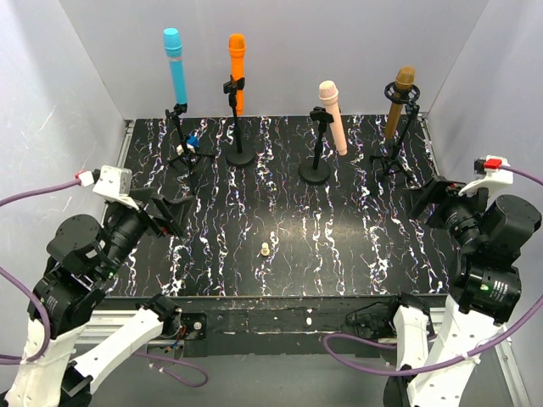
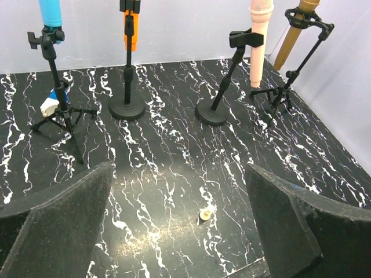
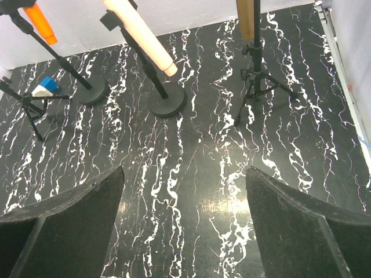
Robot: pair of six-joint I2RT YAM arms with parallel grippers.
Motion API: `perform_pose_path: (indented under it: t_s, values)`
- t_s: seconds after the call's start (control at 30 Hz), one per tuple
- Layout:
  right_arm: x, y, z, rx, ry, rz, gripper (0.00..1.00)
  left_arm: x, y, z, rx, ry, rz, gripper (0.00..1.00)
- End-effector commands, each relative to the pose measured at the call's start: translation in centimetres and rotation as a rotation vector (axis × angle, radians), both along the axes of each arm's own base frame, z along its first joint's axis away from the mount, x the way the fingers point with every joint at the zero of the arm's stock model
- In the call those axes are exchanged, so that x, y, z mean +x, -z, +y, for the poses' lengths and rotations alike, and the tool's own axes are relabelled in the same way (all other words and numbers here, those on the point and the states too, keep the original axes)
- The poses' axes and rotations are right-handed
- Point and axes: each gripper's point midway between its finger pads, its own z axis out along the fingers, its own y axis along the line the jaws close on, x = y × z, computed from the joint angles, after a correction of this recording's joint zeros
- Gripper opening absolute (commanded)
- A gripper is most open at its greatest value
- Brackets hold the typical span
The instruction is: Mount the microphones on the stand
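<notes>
Stood clipped in black stands (image 1: 240, 158) along the far edge, left to right: light blue microphone (image 1: 176, 68) upright, orange microphone (image 1: 237, 55) upright, pale pink microphone (image 1: 334, 119) leaning, golden-brown microphone (image 1: 396, 114) tilted.

The worktop (image 1: 356, 246) is a black slab veined in white. Four black stands are set in a row along the far edge. The left tripod stand (image 1: 181, 146) is placed by the far-left corner, with a small blue-and-white block (image 1: 193, 142) laid between its legs. A round-base stand (image 1: 239, 157) is set just right of it. A second round-base stand (image 1: 315, 172) is set right of centre, slightly nearer. The right tripod stand (image 1: 395, 159) is placed by the far-right corner. A tiny beige peg (image 1: 265, 249) is seen mid-width, toward the near edge, well apart from the stands.
</notes>
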Motion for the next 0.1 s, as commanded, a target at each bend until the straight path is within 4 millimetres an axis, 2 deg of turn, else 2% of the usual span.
perform_pose_path:
  t_s: [0.0, 0.07]
  values:
    - [0.39, 0.17, -0.46, 0.006, 0.024, 0.002, 0.93, -0.55, 0.56, 0.64, -0.003, -0.016, 0.018, 0.98]
    - [0.39, -0.11, -0.36, 0.006, 0.018, -0.006, 0.93, -0.64, 0.88, 0.76, 0.0, -0.02, 0.025, 0.98]
